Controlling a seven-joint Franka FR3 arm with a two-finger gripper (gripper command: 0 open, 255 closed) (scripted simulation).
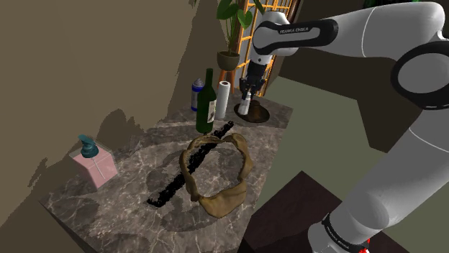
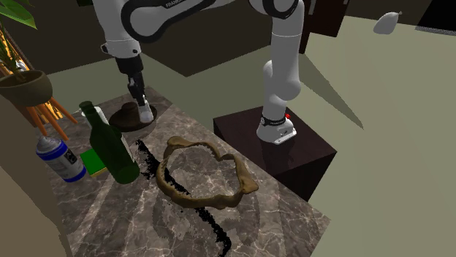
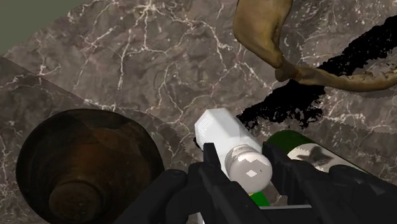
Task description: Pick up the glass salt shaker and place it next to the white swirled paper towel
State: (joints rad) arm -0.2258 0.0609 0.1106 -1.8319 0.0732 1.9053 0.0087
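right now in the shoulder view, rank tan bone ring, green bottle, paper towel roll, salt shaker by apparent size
1. tan bone ring (nearest the camera, which helps)
2. green bottle
3. paper towel roll
4. salt shaker

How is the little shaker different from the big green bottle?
The bottle is dark green and tall, with a thin neck; the shaker is pale and much shorter. The bottle stands free on the table; the shaker is clasped by the gripper. Both are close to the white paper roll.
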